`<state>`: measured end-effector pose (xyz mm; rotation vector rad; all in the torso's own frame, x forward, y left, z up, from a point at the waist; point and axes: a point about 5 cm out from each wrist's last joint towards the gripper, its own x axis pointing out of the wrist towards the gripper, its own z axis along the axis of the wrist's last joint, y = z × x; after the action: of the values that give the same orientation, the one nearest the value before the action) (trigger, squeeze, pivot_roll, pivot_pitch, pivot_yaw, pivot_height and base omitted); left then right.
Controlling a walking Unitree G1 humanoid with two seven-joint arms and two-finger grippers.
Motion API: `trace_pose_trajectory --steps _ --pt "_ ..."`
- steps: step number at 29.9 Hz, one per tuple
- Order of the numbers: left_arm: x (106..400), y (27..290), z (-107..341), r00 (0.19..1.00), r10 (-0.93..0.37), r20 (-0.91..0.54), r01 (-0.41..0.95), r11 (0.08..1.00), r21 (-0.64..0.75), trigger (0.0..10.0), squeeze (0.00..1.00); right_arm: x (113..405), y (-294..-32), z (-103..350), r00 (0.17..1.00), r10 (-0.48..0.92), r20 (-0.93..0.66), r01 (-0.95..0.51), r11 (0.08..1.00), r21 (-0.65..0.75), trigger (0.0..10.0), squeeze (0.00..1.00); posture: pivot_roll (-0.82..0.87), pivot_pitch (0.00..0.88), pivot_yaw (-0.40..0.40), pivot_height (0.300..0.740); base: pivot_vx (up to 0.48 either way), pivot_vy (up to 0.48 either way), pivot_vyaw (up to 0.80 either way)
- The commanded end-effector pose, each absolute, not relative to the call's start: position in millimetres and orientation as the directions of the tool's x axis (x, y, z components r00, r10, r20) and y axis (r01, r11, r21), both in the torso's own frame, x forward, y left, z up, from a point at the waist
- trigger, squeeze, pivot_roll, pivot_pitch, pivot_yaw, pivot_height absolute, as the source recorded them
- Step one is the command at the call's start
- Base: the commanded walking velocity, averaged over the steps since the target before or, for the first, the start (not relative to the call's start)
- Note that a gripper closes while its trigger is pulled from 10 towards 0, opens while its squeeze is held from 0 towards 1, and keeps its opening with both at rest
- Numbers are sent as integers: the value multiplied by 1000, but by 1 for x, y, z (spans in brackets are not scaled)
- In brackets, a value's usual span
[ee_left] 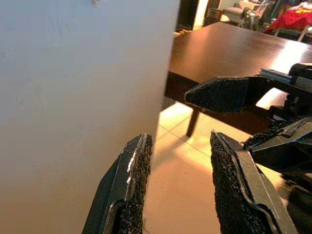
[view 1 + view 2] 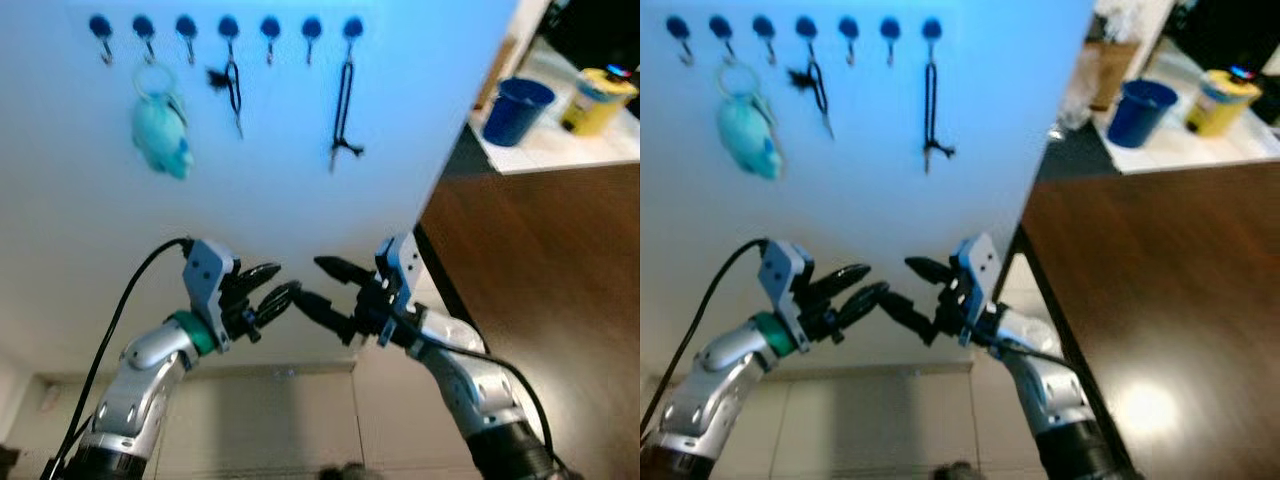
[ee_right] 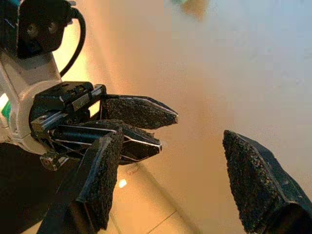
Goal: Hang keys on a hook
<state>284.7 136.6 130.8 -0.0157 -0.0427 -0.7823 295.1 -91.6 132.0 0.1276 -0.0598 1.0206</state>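
Observation:
A row of blue hooks runs along the top of a white wall panel. A bunch of keys on a black loop hangs from the fourth hook. A teal plush keyring hangs from the second, and a long black strap from the seventh. Low in front of the panel, my left gripper and right gripper face each other, tips almost touching. Both are open and hold nothing. In the right wrist view the left gripper's fingers show between the right gripper's own pads.
A dark brown wooden table stands to the right of the panel. Beyond it, a blue bucket and a yellow container sit on the pale floor. Pale tiled floor lies below the arms.

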Motion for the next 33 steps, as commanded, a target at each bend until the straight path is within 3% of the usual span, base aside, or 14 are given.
trace_pose_trajectory --steps 1,12,21,33 --pt "281 134 129 692 -721 39 722 692 1 10000 0 295 -88 127 528 844 93 -848 521 92 10000 0 30 0 32 740 -386 0 0" --pt "280 138 128 710 -704 24 704 710 -5 10000 0 295 -89 128 556 826 91 -830 546 114 10000 0 42 0 42 740 -367 0 0" --pt "294 148 140 839 -542 46 544 838 -40 10000 0 302 -94 133 626 772 114 -777 605 175 10000 0 38 0 46 740 0 0 -800" --pt "291 146 129 832 -554 -25 554 832 -5 10000 0 300 -91 128 629 771 104 -771 601 209 10000 0 37 0 58 740 0 0 -800"
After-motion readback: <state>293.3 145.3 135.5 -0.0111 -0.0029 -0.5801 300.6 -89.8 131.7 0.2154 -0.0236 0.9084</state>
